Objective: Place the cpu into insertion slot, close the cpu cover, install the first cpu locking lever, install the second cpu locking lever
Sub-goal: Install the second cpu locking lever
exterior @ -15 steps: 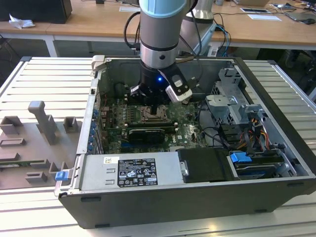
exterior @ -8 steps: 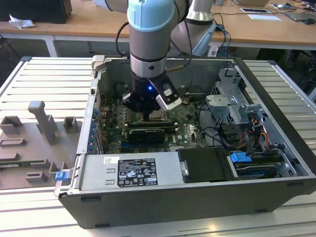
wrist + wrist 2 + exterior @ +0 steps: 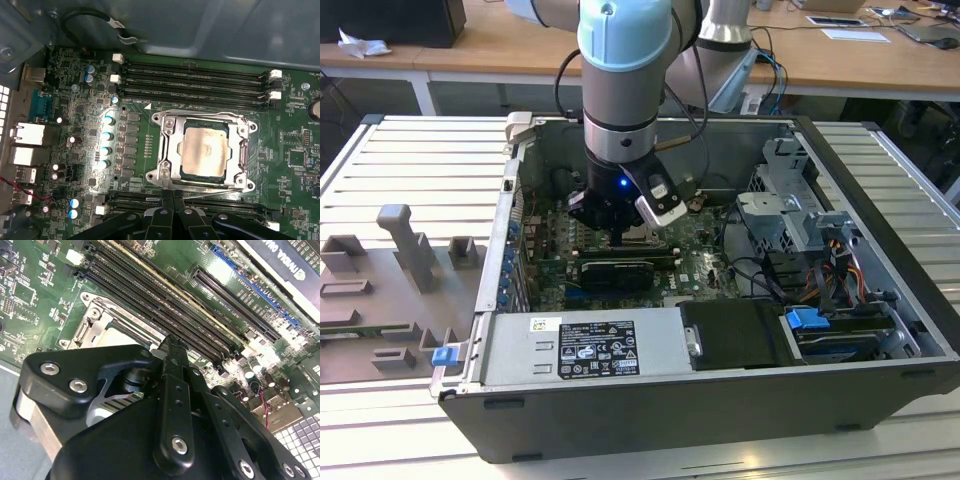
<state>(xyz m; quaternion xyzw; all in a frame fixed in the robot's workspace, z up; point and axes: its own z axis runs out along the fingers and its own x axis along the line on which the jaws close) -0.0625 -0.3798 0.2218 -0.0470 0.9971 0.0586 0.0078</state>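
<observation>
The robot's black multi-link gripper (image 3: 620, 232) is down inside the open dark grey computer case (image 3: 880, 250), right over the green motherboard (image 3: 75, 115). In the first wrist view, the small square chip with the pale silver-beige metal top, the cpu (image 3: 205, 151), sits flat in the square black socket with the silvery border, the insertion slot (image 3: 202, 152). The thin silvery frame plate, the cpu cover (image 3: 170, 150), lies down around it, the chip showing through its square window. A thin metal lever wire (image 3: 210, 186) runs along the socket edge nearest the gripper. The black fingertips (image 3: 172, 202) are pressed together just beside that edge, with nothing visible between them. In the second wrist view the narrow black finger (image 3: 172, 370) points at the socket's silvery corner (image 3: 95, 325), and long black memory slots (image 3: 165, 305) run past on the far side. In the exterior view, a grey fixture tray (image 3: 390, 290) lies on the slatted table at the exterior view's left.
</observation>
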